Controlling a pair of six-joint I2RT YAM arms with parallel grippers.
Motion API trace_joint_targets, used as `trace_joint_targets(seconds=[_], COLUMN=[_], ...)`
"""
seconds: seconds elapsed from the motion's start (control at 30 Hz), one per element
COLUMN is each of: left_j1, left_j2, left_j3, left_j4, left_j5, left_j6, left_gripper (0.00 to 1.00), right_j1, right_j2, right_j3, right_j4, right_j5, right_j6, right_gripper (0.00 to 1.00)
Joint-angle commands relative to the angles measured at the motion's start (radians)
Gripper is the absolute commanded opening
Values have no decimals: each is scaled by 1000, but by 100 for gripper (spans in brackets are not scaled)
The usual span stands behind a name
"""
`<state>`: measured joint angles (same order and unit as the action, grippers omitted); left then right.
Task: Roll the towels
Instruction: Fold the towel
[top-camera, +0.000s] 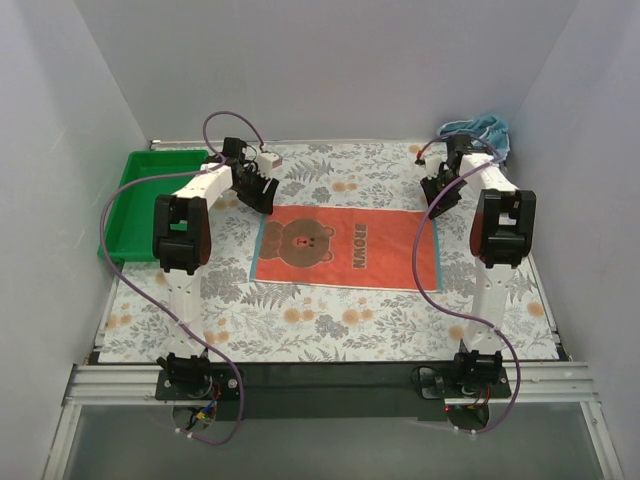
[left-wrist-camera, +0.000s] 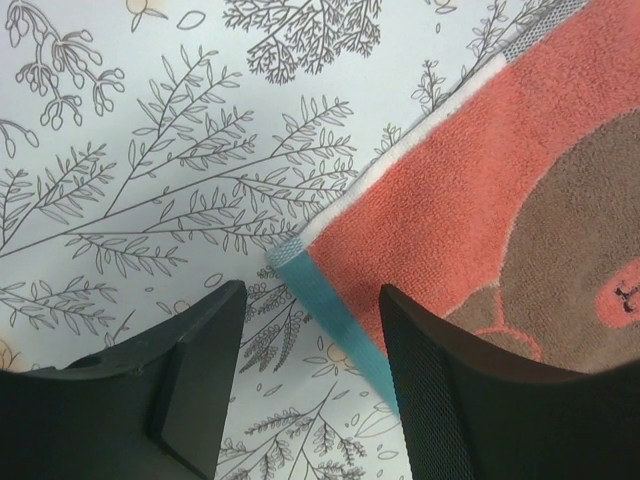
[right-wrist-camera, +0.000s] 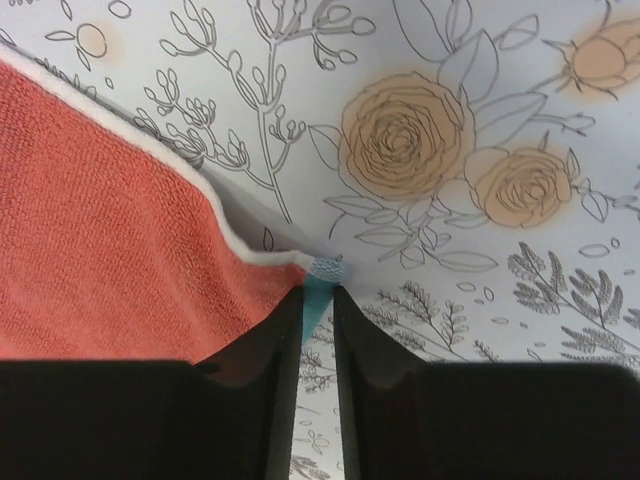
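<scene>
Where right hand (right-wrist-camera: 318, 293) pinches, terrycloth (right-wrist-camera: 100, 250) puckers.

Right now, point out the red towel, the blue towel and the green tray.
red towel (top-camera: 308, 243): top view, bear print.
blue towel (top-camera: 485, 128): top view, crumpled middle.
green tray (top-camera: 135, 205): top view, bare floor.

The left arm (top-camera: 185, 235) and the right arm (top-camera: 502, 228) are each showing white, tube-like links joined by blocky black housings. A thin purple cable (top-camera: 108, 225) is looping along each one, left and right of centre in the top view. Round black bases (top-camera: 188, 374) are showing near the lower edge. The fingers (left-wrist-camera: 195, 385) of the left gripper (left-wrist-camera: 310, 293) are appearing as matte black wedges, one finely dotted.
</scene>
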<state>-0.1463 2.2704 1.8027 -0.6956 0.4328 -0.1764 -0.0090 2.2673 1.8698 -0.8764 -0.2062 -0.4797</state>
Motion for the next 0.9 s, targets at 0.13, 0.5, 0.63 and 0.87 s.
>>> trace_joint_targets(seconds=[0.13,0.5,0.63,0.87], left_j1=[10,16,16,19], left_j2=[24,93,92,40], left_j3=[61,124,127,44], left_j4=[16,1,-27,-27], left_j5=[18,32,50,95], left_j6=[-28,-41,-29,-15], left_gripper=[54,46,41,37], right_j1=[6,7,7,6], right_j2=[12,0,-12,-20], right_j3=[8,-1,-1,-3], right_j4=[28,34,36,36], right_j5=[-18,-2,4,14], right_j6=[13,4,3,-7], right_gripper=[2,1,1,1])
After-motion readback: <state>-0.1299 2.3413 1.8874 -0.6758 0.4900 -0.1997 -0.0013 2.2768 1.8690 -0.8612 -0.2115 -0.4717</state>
